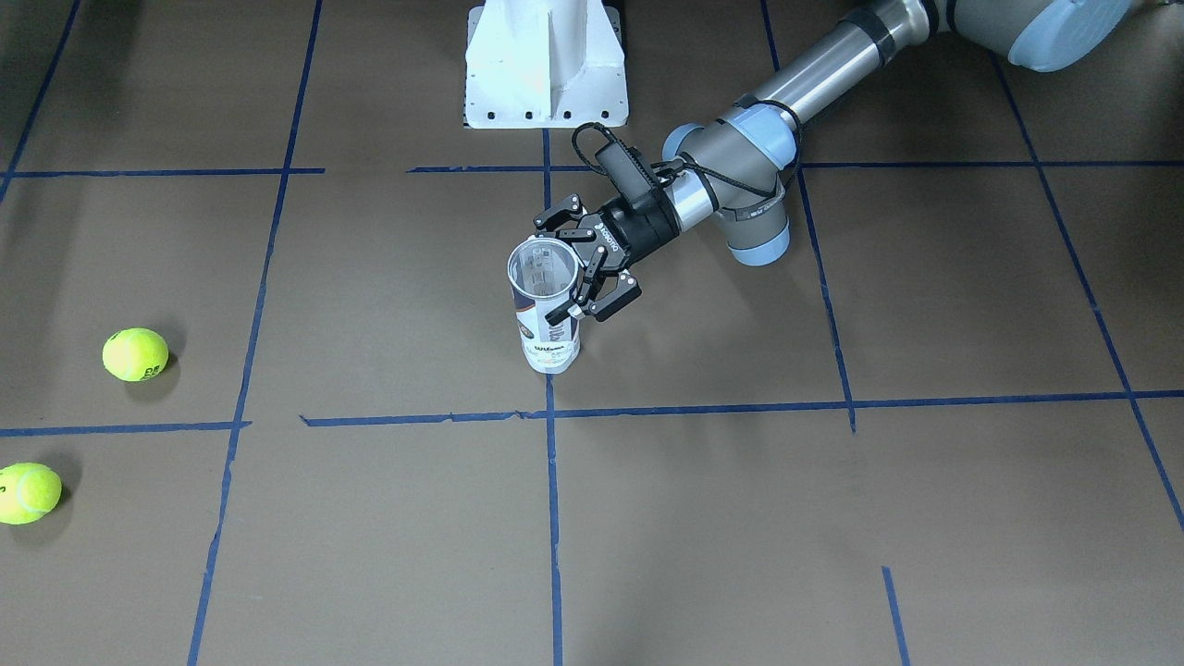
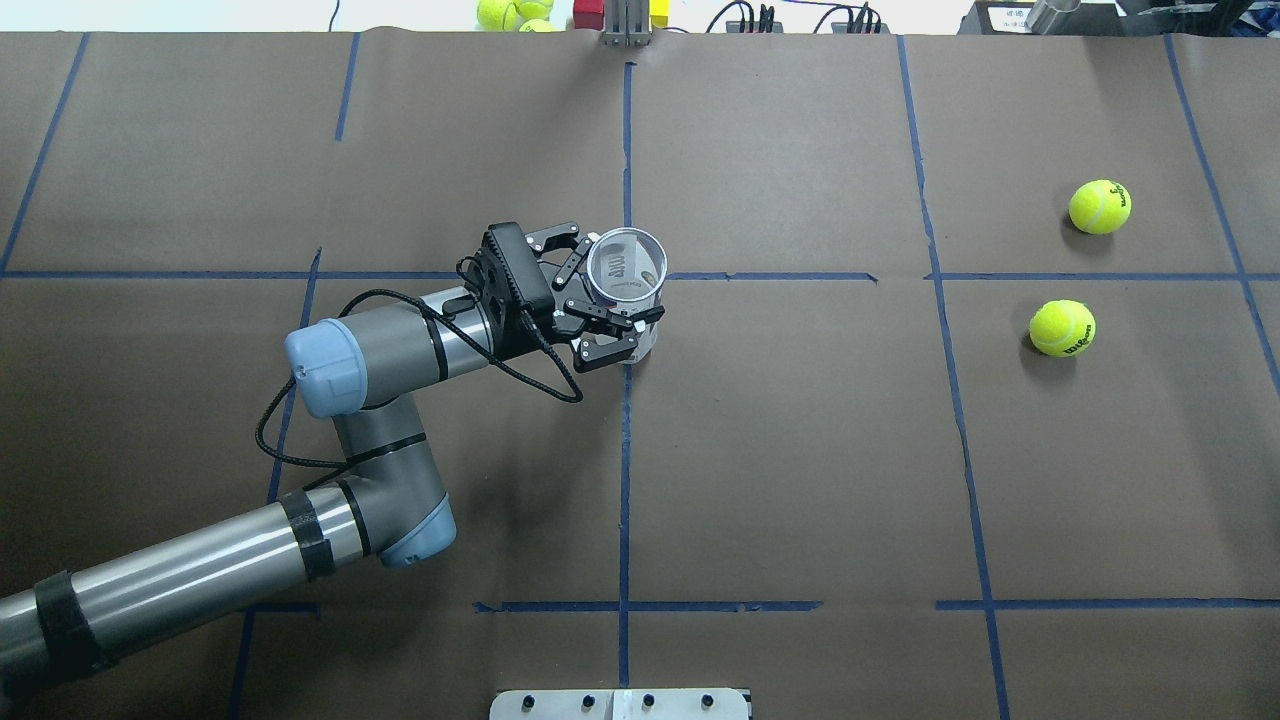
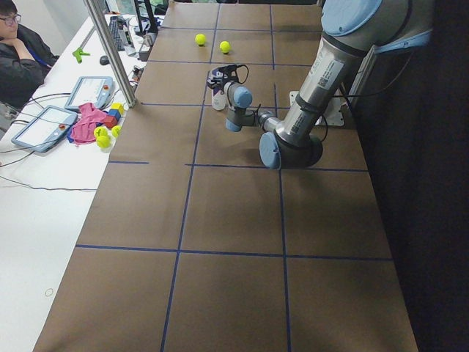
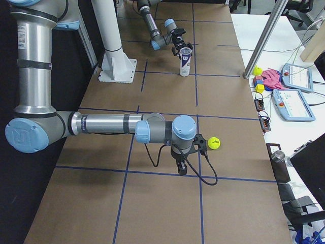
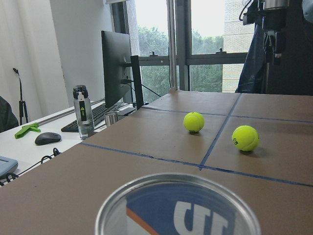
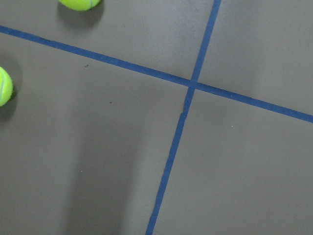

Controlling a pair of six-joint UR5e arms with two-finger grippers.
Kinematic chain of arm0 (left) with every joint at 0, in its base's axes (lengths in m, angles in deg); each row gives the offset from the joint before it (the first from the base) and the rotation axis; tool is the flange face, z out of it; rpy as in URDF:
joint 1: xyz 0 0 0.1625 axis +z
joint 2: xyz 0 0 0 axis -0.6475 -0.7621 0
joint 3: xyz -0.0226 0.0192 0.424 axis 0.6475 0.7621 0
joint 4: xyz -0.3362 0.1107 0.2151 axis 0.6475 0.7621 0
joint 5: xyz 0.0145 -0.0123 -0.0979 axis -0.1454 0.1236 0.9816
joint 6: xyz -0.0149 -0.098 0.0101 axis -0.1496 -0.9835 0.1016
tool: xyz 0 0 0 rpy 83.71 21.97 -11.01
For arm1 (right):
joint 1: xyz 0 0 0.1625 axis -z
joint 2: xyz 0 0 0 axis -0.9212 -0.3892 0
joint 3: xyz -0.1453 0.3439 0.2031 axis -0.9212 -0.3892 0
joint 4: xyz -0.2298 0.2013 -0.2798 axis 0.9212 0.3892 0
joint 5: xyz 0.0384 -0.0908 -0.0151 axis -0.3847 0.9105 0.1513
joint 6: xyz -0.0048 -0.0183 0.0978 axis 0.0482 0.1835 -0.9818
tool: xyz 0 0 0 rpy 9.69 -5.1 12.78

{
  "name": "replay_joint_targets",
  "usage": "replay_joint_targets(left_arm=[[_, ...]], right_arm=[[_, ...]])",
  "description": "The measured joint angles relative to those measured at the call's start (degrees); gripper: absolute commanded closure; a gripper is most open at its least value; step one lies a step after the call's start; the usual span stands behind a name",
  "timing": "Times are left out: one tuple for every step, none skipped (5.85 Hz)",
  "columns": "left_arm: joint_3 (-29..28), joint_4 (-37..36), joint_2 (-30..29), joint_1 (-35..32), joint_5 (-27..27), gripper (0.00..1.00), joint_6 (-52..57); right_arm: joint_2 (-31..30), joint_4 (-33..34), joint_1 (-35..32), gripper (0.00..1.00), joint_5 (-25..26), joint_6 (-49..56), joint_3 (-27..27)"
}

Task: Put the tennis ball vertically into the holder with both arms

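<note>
The holder (image 1: 551, 326), a clear can with a white and navy label, stands upright at the table's middle, mouth up (image 2: 628, 270). My left gripper (image 1: 566, 268) grips it from the side just below the rim, one finger on each side. The left wrist view looks down on the can's mouth (image 5: 178, 210). Two tennis balls (image 1: 135, 354) (image 1: 28, 493) lie on the robot's right side (image 2: 1100, 207) (image 2: 1062, 328). My right gripper (image 4: 180, 170) points down at the table beside a ball (image 4: 214, 144). It is open.
The white pedestal base (image 1: 546, 102) stands at the robot's edge. Blue tape lines grid the brown table. A side desk with tablets (image 3: 88, 92), coloured blocks and spare balls runs along the far edge, with a metal post (image 3: 110, 51) and a seated person (image 3: 18, 51).
</note>
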Motion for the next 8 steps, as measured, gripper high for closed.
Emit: replay_joint_targets(left_arm=[[0.0,0.0,0.0,0.0,0.0,0.13,0.0],[0.0,0.0,0.1,0.0,0.0,0.13,0.0],[0.0,0.0,0.1,0.0,0.0,0.13,0.0],[0.0,0.0,0.1,0.0,0.0,0.13,-0.1],[0.0,0.0,0.1,0.0,-0.1,0.13,-0.1],[0.0,-0.1,0.1,0.0,-0.1,0.13,-0.1],[0.0,-0.1,0.1,0.0,-0.1,0.13,-0.1],[0.0,-0.1,0.1,0.0,-0.1,0.13,-0.1]], right_arm=[[0.5,-0.2,1.8,0.00,-0.3,-2.0,2.0],[2.0,-0.7,4.6,0.00,-0.4,-5.6,3.4],[3.2,-3.7,8.0,0.00,-0.2,-11.3,3.8],[3.7,-10.4,12.5,0.00,1.1,-20.3,3.4],[3.8,-17.6,17.5,0.00,4.0,-29.7,2.6],[3.8,-23.9,22.4,0.01,7.2,-37.6,1.7],[3.9,-29.3,26.4,0.01,10.1,-43.2,0.5],[4.7,-32.5,29.0,0.01,12.3,-45.9,-1.2]])
